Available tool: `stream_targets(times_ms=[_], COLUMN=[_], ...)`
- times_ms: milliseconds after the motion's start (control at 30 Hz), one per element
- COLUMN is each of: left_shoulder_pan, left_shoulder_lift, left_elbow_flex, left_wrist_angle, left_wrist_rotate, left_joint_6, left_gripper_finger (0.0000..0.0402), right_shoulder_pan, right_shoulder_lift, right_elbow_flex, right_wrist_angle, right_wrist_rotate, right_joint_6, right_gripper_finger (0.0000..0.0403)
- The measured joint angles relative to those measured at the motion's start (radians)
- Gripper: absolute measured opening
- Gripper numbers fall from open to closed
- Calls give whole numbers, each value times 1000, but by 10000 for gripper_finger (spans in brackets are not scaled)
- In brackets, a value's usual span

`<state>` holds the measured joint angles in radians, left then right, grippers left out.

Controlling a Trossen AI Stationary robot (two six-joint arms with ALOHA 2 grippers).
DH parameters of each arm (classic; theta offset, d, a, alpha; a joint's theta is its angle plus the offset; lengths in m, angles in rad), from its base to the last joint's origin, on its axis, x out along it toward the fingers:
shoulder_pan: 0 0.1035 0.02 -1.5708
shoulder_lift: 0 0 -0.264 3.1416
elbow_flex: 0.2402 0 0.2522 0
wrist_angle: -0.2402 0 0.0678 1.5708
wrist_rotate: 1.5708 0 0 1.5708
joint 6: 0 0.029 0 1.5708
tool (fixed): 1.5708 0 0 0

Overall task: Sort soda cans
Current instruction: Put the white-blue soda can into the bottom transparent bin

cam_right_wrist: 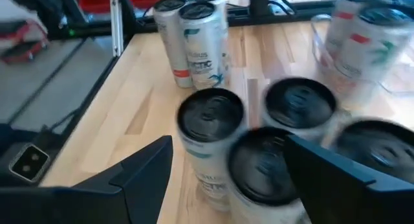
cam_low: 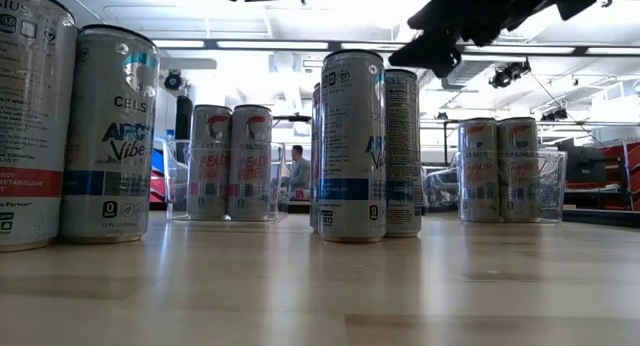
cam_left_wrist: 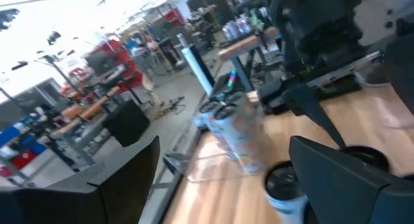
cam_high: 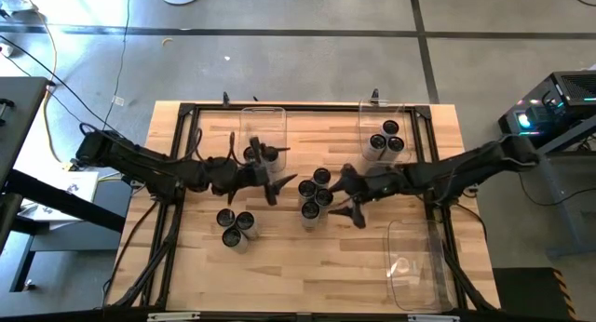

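Observation:
Several soda cans [cam_high: 314, 195] stand upright in a cluster at the table's middle, also seen in the right wrist view [cam_right_wrist: 210, 123]. Three more cans [cam_high: 235, 226] stand toward the near left. Other cans stand in the clear far-left bin [cam_high: 262, 136] and in the clear far-right bin [cam_high: 384, 143]. My left gripper [cam_high: 277, 176] hovers open just left of the cluster, above the table, near the far-left bin. My right gripper [cam_right_wrist: 226, 146] is open above the cluster's right side [cam_high: 343, 197], its fingers slanting down over the can tops. Neither holds anything.
A clear bin [cam_high: 414, 263] with no cans in it lies at the near right of the table. A black frame [cam_high: 186, 113] runs round the tabletop. Bare wood shows along the near edge [cam_low: 320, 296] and between the can groups.

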<state>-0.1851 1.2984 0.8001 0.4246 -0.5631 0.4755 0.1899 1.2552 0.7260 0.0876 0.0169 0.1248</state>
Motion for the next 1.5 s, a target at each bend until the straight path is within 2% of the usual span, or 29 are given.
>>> stream_targets(times_ms=[233, 367, 567, 767, 1000, 1067, 1200, 1500], left_shoulder_pan=[-62, -129, -243, -340, -395, -390, -362, -290], left_shoulder_lift=[26, 60, 137, 162, 163, 166, 191, 273], left_elbow_flex=[0, -1, -1, -1, -1, -1, -1, -1], left_wrist_angle=[30, 74, 112, 111, 16, -31, -21, 20], left_wrist_rotate=[1, -41, -254, -415, -393, -306, -158, -149], left_joint_6=[-56, -96, -150, -284, -459, -483, -517, -527], left_gripper_finger=[339, 339, 339, 339, 339, 339, 339, 339], right_shoulder_pan=[69, 69, 79, 138, 198, 206, 203, 196], right_shoulder_lift=[143, 226, 315, 370, 380, 380, 380, 380], right_elbow_flex=[133, 204, 315, 425, 501, 519, 517, 476], right_wrist_angle=[9, 7, -174, -301, -373, -427, -501, -494], right_wrist_rotate=[37, 40, 55, 233, 367, 421, 427, 459], right_joint_6=[-150, -204, -162, -105, -87, -52, 40, 107], right_gripper_finger=[287, 287, 287, 287, 287, 287, 287, 287])
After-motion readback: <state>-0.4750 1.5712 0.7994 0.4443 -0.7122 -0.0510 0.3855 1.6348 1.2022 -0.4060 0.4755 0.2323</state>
